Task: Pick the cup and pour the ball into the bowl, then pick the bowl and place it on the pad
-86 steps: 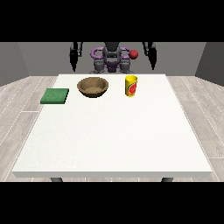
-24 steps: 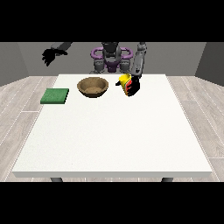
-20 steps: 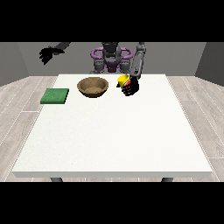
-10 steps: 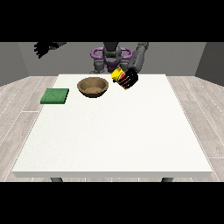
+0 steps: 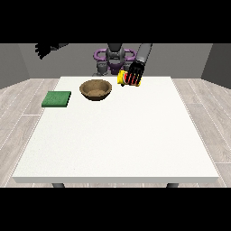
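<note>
The hand at the view's right [image 5: 134, 76] holds the yellow cup [image 5: 122, 78] up in the air above the far part of the white table [image 5: 113, 135], to the right of the brown bowl [image 5: 95, 89]. The cup is tipped well over toward its side, its yellow body pointing left toward the bowl, while the dark fingers [image 5: 135, 79] are curled across its right half, so that red patches of the cup show through the gaps between them. Only the left end of the cup sticks out clear of the fingers. The ball cannot be made out, either in the cup or in the bowl. The bowl stands upright on the table, apart from the cup and lower than it. The green pad [image 5: 57, 99] lies flat near the table's left edge, well apart from the bowl. The hand at the view's left [image 5: 44, 48] is raised high and off to the side, beyond the table's left edge, holding nothing; how its fingers lie cannot be told.
</note>
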### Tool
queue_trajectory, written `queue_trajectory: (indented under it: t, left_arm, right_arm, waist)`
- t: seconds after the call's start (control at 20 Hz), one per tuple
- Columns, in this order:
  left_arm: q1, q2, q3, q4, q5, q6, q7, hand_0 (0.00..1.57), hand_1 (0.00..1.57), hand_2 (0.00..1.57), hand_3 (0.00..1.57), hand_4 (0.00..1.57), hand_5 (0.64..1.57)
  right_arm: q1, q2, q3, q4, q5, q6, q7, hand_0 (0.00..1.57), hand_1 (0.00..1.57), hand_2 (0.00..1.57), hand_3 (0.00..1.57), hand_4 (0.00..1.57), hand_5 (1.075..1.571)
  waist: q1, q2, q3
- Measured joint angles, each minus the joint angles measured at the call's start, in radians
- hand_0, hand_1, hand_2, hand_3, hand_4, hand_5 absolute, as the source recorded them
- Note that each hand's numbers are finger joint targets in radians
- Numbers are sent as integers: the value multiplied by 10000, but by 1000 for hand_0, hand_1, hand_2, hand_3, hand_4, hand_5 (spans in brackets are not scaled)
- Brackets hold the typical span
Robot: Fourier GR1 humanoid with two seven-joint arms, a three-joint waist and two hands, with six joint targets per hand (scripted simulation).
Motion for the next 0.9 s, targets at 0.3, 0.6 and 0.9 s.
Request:
queue_trajectory:
  t: [0.3, 0.6, 0.9]
  left_arm:
    - [-1151, -781, -1090, 458, -1817, -1022, 2594, 786, 786, 1571, 1252, 1061, 1569]
    - [-1312, -1200, -2476, -295, -2842, -2321, 5043, 587, 587, 1571, 1197, 817, 1571]
    - [-1355, -1304, -3805, -1316, -3562, -4177, 6101, 0, 0, 1085, 1421, 823, 1571]
  right_arm:
    - [-90, -247, -265, 862, 84, 22, -43, 0, 0, 0, 0, 651, 1564]
    - [-569, -182, -130, 1490, 168, 252, -235, 0, 0, 0, 0, 663, 1561]
    - [-929, -112, -17, 1901, 325, 204, -283, 0, 0, 0, 0, 676, 1561]
  waist:
    - [463, -385, -24]
    - [94, -351, -36]
    - [11, -478, -41]
